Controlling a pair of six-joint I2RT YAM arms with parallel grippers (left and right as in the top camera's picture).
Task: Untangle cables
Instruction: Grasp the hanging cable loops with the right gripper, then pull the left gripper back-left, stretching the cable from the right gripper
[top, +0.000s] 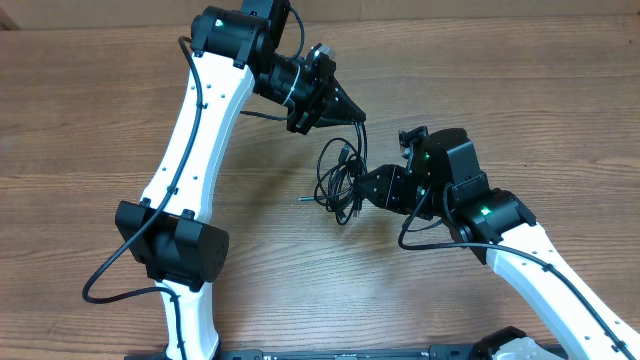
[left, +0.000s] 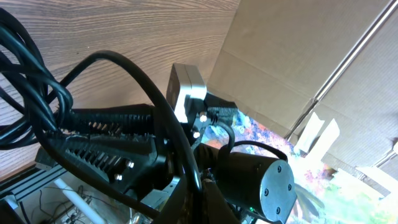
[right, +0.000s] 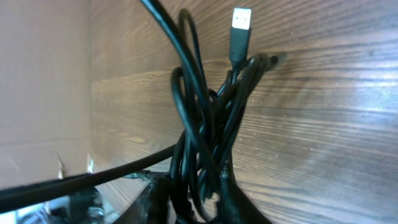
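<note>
The cables (top: 338, 182) hang as a tangled black bundle above the wooden table (top: 520, 90) between the two arms. My left gripper (top: 357, 116) is raised just above and behind the bundle, shut on strands that run down into it. In the left wrist view those strands pass between the closed fingers of the left gripper (left: 198, 198). My right gripper (top: 364, 189) sits at the bundle's right side. In the right wrist view the right gripper (right: 196, 202) is closed on several strands of the cables (right: 208, 112), and a silver-tipped USB plug (right: 241, 22) points away at the top.
The left arm's elbow (top: 175, 245) is raised above the table. The right arm's body (left: 249, 180) fills the lower part of the left wrist view, with cardboard walls (left: 273, 56) beyond the table edge. A loose plug end (top: 299, 198) sticks out left of the bundle.
</note>
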